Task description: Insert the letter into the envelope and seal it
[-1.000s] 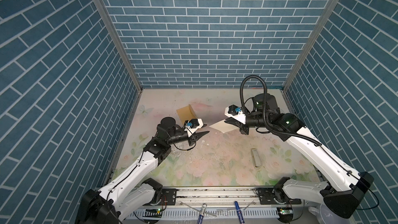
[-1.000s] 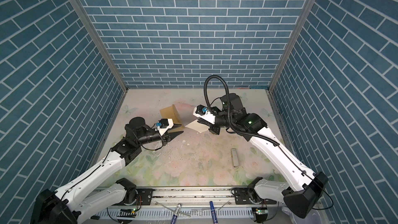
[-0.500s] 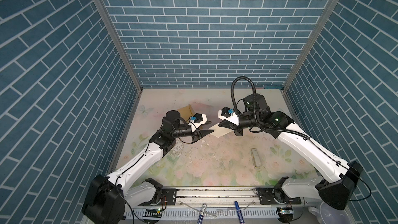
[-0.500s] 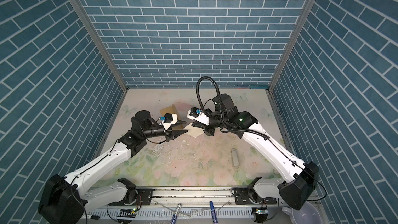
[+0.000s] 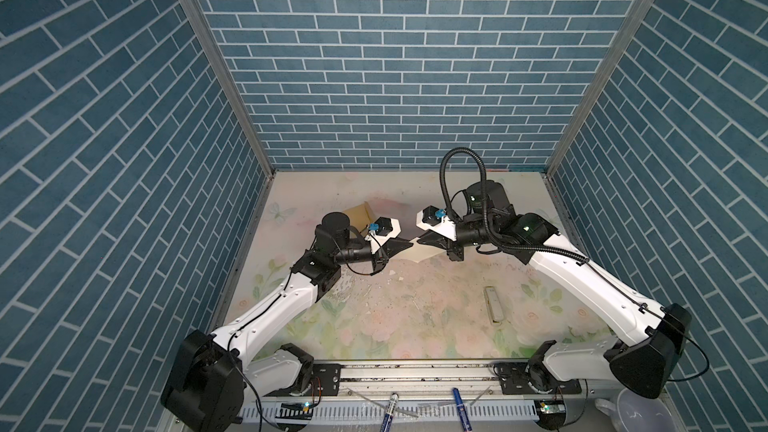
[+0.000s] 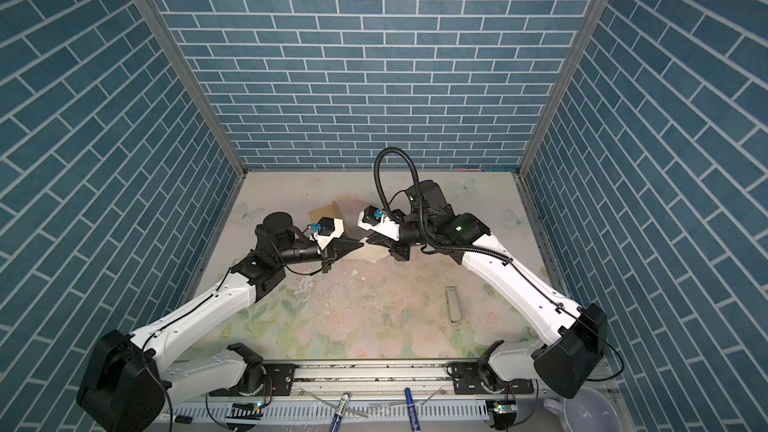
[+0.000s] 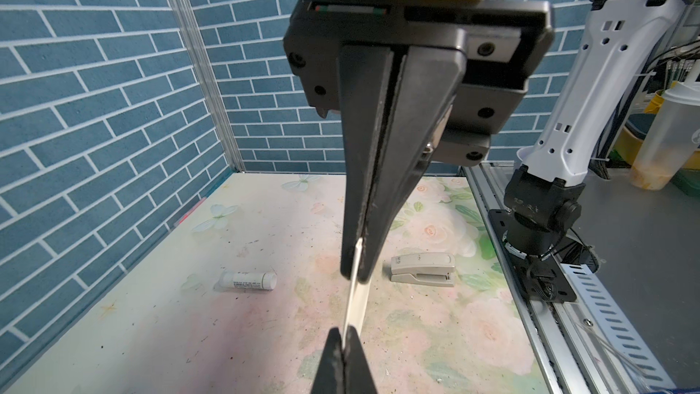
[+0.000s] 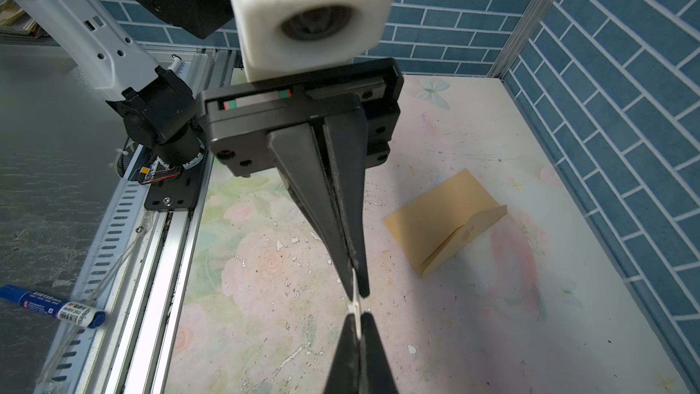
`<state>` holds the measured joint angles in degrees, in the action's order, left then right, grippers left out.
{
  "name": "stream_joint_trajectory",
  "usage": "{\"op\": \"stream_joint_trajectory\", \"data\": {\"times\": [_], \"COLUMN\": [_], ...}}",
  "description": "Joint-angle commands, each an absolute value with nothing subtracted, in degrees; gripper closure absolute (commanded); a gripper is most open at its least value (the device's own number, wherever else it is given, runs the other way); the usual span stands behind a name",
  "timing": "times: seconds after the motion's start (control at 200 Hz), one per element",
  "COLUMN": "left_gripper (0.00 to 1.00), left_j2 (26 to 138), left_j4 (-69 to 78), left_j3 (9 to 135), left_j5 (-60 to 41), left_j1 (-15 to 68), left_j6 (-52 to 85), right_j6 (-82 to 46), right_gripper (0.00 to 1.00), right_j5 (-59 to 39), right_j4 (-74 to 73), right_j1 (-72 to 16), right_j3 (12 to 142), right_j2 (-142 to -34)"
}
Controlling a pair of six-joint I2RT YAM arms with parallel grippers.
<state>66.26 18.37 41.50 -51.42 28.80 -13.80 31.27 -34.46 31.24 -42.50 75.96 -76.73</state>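
Plainly nothing is inserted yet: left gripper [image 7: 355, 271] and right gripper [image 8: 356, 286] both pinch the letter [image 7: 356, 303] tight, aloft; the envelope [image 8: 439, 217] lies unsealed toward the bench's [image 8: 492, 335] far-left corner.

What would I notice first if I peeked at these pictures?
The left end effector and the right end effector meet tip to tip above the middle of the flowery table. Both pinch one pale sheet, the letter, and hold it off the surface. Behind them, toward the back left in both top views, the yellow envelope lies with its flap raised.
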Motion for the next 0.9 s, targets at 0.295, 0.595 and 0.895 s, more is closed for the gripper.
{"op": "stream_joint_trajectory", "data": {"times": [0.295, 0.595, 0.895], "left_gripper": [1.0, 1.0, 1.0], "left_j2": [61.4, 57.0, 54.0], "left_j4": [6.2, -1.7, -7.8], "left_j3": [44.6, 43.9, 43.1], "left_j5": [-18.1, -15.0, -14.1], "left_j1": [26.9, 10.4, 2.7], "left_j6": [-4.4, 11.0, 14.4], "right_j6": [23.8, 17.0, 7.1], "right_gripper": [0.56, 0.24, 0.23], "right_j5": [-25.3, -13.1, 5.2], "right_j4": [23.6, 19.5, 16.0], "right_j1": [-42.9, -44.1, -49.2], "right_j3": [74.4, 77.0, 86.8], "right_j2": [-75.5, -83.1, -99.5]}}
